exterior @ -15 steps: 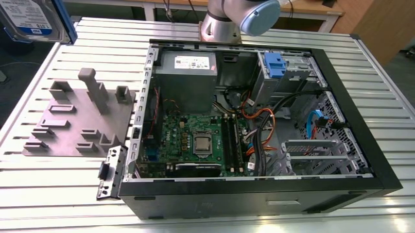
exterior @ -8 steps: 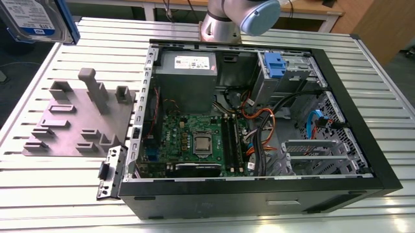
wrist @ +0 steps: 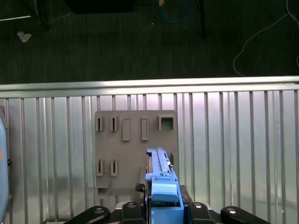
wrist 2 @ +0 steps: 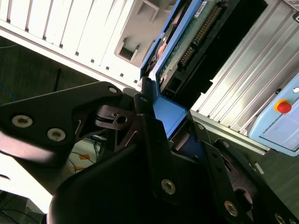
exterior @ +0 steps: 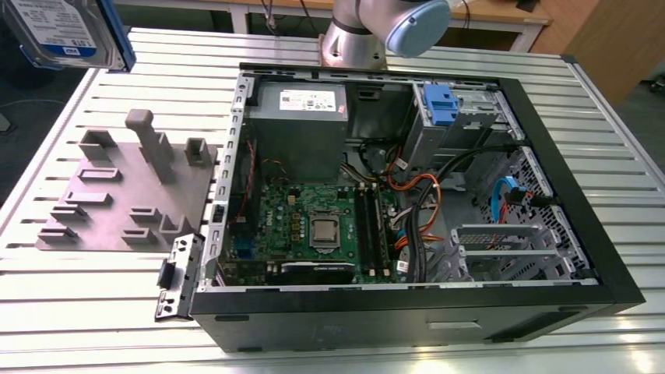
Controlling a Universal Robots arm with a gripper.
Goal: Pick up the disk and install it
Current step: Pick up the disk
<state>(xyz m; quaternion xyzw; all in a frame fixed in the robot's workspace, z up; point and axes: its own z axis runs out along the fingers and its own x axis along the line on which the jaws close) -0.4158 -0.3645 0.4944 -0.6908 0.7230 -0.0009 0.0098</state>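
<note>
Jaws pinch the disk (exterior: 65,33), partly cut off at the exterior view's top left

A robotics lab: a slatted aluminium table (exterior: 83,312) carries an opened computer case (exterior: 416,300) (loose cables (wrist: 175,21) on the dark floor (wrist: 117,42)).

1. the arm (exterior: 351,43) stands upright at the back in the exterior view, a silver tube with a blue-grey cap on its joint.
2. the gripper (wrist 2: 170,116) is black and shows in both wrist views.
3. its two fingers (wrist 2: 145,109) are closed tight on the blue frame of the disk (wrist 2: 187,44), one on each side.
4. it holds the disk up in the air.
</note>
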